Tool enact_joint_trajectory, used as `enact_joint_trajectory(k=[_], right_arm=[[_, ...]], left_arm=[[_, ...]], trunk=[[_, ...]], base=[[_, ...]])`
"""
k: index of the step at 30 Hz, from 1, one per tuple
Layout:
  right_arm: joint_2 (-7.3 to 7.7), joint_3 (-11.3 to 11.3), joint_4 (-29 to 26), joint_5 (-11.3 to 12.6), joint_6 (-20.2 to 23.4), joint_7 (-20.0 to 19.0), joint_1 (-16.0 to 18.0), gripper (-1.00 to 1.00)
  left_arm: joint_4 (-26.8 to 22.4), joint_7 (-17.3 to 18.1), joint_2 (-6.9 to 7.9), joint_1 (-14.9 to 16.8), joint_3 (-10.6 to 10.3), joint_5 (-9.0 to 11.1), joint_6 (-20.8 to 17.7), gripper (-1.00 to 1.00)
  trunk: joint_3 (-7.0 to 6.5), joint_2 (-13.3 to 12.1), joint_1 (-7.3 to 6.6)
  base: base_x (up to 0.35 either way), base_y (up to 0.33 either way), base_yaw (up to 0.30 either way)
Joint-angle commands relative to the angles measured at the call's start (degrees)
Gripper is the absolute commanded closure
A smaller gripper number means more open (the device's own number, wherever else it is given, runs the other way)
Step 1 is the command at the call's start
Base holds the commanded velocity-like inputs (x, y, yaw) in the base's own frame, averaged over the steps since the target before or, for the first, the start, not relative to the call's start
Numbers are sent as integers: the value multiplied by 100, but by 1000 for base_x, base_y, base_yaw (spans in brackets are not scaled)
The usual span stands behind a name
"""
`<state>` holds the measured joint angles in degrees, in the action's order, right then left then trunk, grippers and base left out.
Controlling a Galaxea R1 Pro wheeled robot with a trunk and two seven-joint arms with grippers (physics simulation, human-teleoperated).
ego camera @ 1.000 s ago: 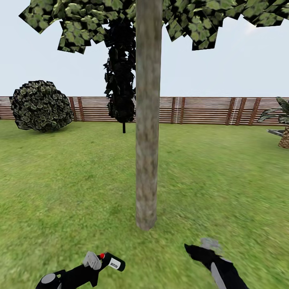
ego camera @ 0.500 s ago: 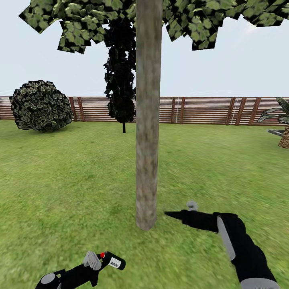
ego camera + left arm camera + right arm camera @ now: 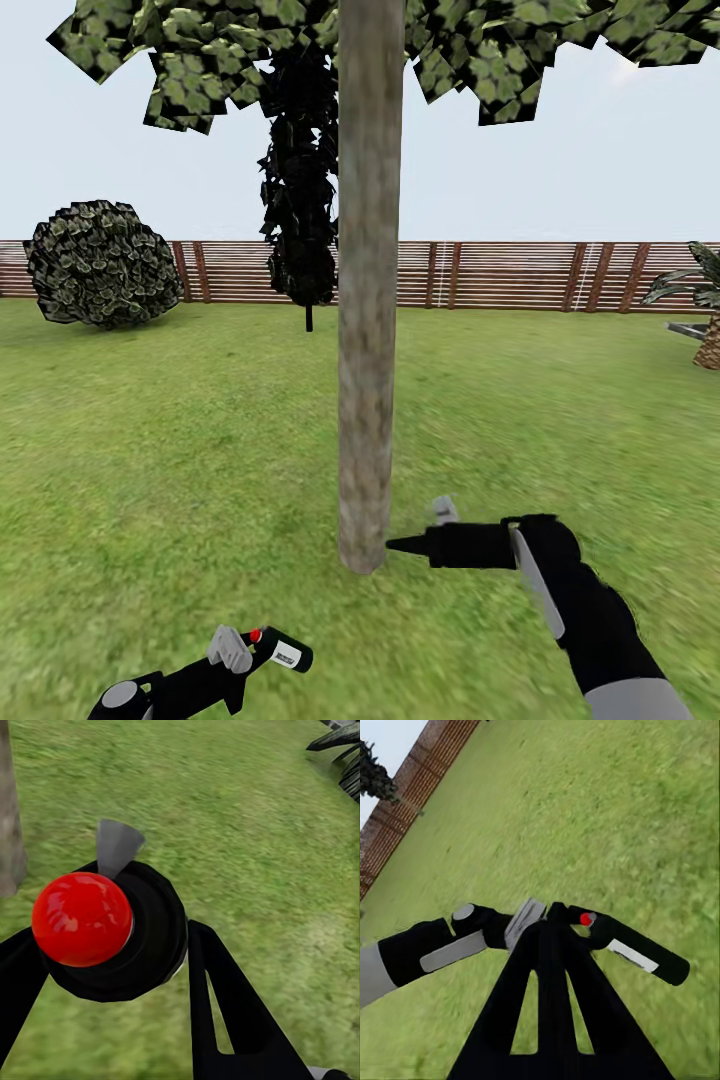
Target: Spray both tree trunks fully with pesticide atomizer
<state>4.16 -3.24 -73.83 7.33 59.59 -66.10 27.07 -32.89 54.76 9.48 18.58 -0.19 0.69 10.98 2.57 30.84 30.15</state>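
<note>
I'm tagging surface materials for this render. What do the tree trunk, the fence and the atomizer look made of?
Tree trunk: rough matte bark, going by its mottled grey-brown blotches. Fence: wood, probably stained, shown by brown horizontal slats on darker posts. Atomizer: likely smooth plastic, a black body with a white label; its red cap is glossy, with bright highlights. It sits in the left gripper.

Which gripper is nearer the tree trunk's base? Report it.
Right. The right gripper points at the tree trunk base, almost touching. The left gripper, holding the atomizer, sits lower, farther away.
</note>
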Motion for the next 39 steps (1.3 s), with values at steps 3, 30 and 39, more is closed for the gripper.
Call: enact_joint_trajectory(k=[3, 30, 39], right_arm=[[3, -294, -116, -3, 41, -9, -2, 100], [-462, -1337, 230, 46, -647, 992, -27, 100], [-571, -1350, 271, 9, -635, 1060, -27, 100]], left_arm=[[2, 17, 2, 4, -1, 10, 18, 100], [-7, -18, 2, 5, -874, -16, 184, 100], [-7, -26, 2, 5, -942, -20, 193, 100]], trunk=[[12, 10, 3], [12, 10, 3], [12, 10, 3]], base=[[0, 0, 0], [0, 0, 0], [0, 0, 0]])
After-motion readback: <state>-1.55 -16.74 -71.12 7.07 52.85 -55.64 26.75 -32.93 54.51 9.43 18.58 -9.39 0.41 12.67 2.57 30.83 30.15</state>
